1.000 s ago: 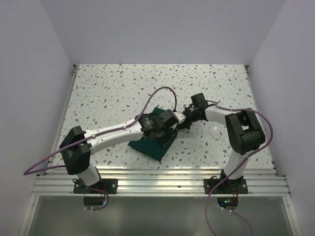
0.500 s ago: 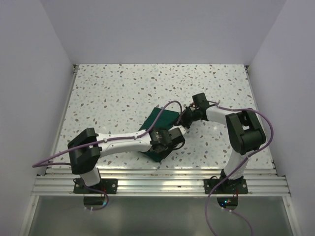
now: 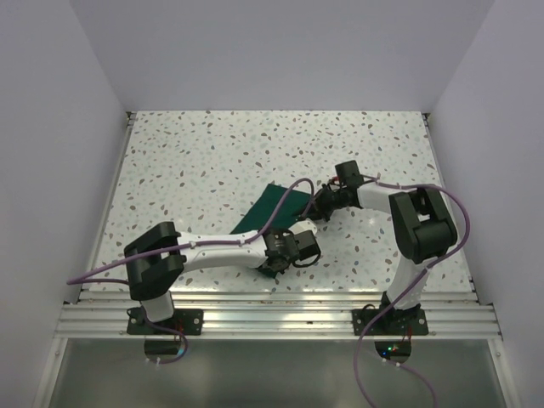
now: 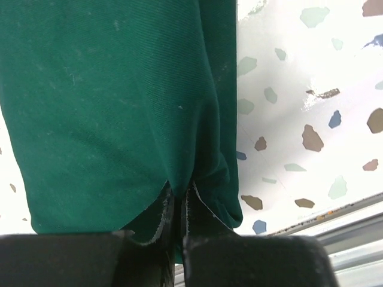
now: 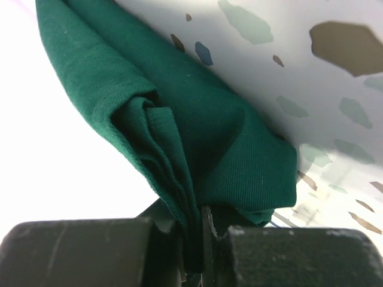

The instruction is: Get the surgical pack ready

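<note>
Grip on the left side! The left hand (image 4: 178,202) stood open a moment ago as it swung from over the middle of the cloth toward the near side of the desk (image 3: 195,161). Now it has snapped together, and its wrist view shows two dark fingers pinching a small tuck of the dark green drape (image 3: 270,204), with the fabric puckering into the pinch. Across from it the right hand (image 5: 192,230) has not let go; it stays clamped on a bunched corner where several layers fold over one another. So both hands now have the cloth. From above, the drape lies as a slanted folded slab in the middle of the desk, between the two arms, its near end hidden under the left wrist. My read is that this double hold sets up a fold, a pull taut or a lift of the bundle, so the pack looks close to wrapped rather than just begun. The cloth is a matte, tightly woven twill with fine diagonal ribbing and a little lint, soft enough to crease and crumple at each pinch. The rolled edge beside the left fingers looks thick and rounded. No scissors, tweezers, gauze, sachet or tray show in any view, and I cannot tell whether they sit inside the folds. The desk is glossy white, speckled with coloured chips.
</note>
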`<control>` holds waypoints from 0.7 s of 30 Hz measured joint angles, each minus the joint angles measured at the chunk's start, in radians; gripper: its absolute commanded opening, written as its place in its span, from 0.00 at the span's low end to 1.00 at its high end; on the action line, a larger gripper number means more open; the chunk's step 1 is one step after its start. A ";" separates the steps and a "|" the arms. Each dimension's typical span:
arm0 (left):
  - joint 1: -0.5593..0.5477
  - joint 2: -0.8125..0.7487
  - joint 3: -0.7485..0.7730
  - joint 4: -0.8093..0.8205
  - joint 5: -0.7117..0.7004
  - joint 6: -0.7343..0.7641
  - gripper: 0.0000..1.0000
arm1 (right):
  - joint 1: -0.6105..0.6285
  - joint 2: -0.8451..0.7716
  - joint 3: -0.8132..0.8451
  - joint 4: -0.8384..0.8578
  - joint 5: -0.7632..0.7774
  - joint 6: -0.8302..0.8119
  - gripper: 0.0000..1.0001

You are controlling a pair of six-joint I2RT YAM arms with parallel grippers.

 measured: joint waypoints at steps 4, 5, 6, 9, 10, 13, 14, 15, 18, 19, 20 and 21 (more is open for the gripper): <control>-0.001 0.000 -0.023 0.038 -0.009 0.000 0.00 | -0.036 0.003 -0.003 -0.003 -0.023 -0.035 0.00; 0.000 -0.001 -0.029 0.055 -0.011 0.001 0.00 | -0.048 0.003 -0.006 -0.009 -0.029 -0.047 0.00; 0.001 -0.005 -0.038 0.075 -0.013 0.001 0.00 | -0.062 0.003 -0.008 -0.016 -0.037 -0.061 0.00; 0.003 -0.029 -0.068 0.129 -0.009 0.001 0.14 | -0.086 0.003 -0.005 -0.058 -0.047 -0.119 0.07; 0.003 -0.035 -0.076 0.137 -0.007 0.001 0.23 | -0.087 0.003 0.003 -0.079 -0.046 -0.141 0.17; 0.003 -0.049 -0.082 0.129 -0.006 0.002 0.47 | -0.089 0.003 0.041 -0.152 -0.045 -0.205 0.56; 0.003 -0.055 -0.082 0.120 0.002 0.001 0.50 | -0.093 -0.001 0.050 -0.166 -0.045 -0.233 0.59; 0.002 -0.059 -0.082 0.105 0.008 0.001 0.52 | -0.098 -0.008 0.056 -0.182 -0.043 -0.259 0.64; 0.000 -0.083 -0.081 0.053 0.029 0.010 0.56 | -0.113 -0.069 0.057 -0.270 -0.036 -0.326 0.72; 0.000 -0.101 -0.079 0.033 0.042 0.016 0.57 | -0.116 -0.100 0.057 -0.306 -0.032 -0.349 0.73; 0.001 -0.125 -0.075 0.018 0.061 0.019 0.56 | -0.118 -0.132 0.057 -0.346 -0.025 -0.378 0.73; 0.003 -0.154 -0.070 0.010 0.082 0.024 0.55 | -0.118 -0.166 0.057 -0.387 -0.018 -0.407 0.73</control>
